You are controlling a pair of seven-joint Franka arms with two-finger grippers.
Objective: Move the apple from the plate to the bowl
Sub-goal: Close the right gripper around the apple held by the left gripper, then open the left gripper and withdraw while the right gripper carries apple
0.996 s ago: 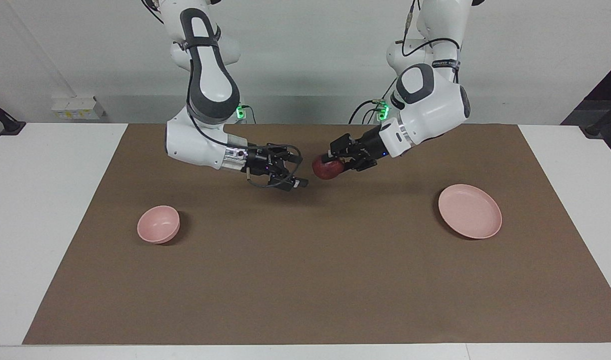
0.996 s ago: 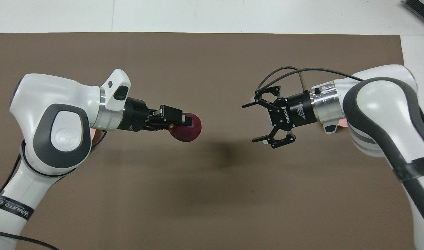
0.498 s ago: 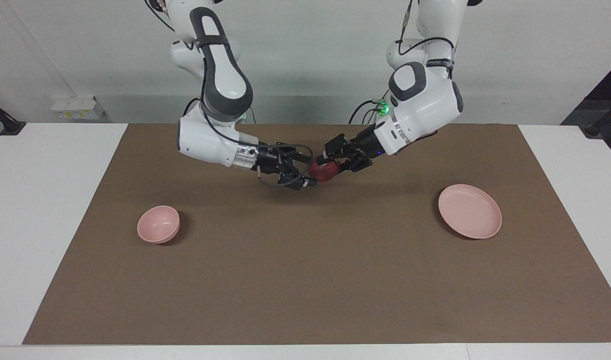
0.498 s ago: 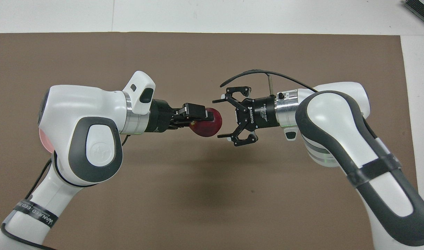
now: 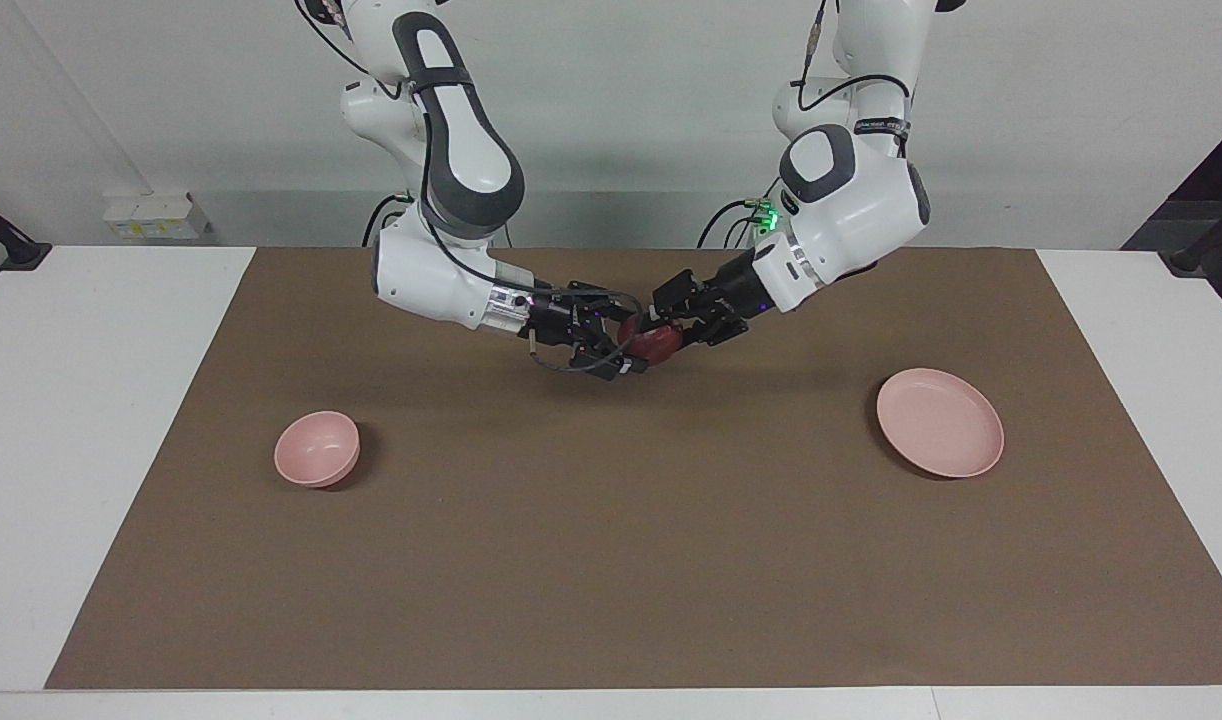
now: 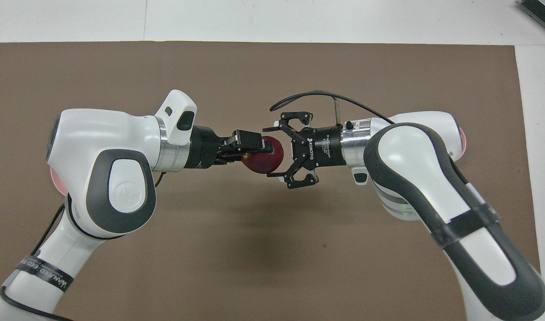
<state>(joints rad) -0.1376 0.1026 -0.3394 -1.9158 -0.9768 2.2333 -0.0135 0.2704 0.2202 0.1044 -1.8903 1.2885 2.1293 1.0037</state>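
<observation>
Right claw [image 6: 272,153] is open around held apple [image 6: 267,162].

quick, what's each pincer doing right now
Left pincer: shut on the apple, over mid-table.
Right pincer: open around the apple, not yet closed.

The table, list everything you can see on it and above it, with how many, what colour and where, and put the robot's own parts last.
apple: one, dark red, up in the air over the middle of the mat, held between the two grippers' ends.
bowl: one, pale pink, on the mat toward the right arm's end of the table.
plate: one, pale pink, on the mat toward the left arm's end, nothing on it.
mat: one, brown, covering most of the white table.
left gripper: one, black, shut on the apple.
right gripper: one, black, open, its fingers either side of the apple.
</observation>
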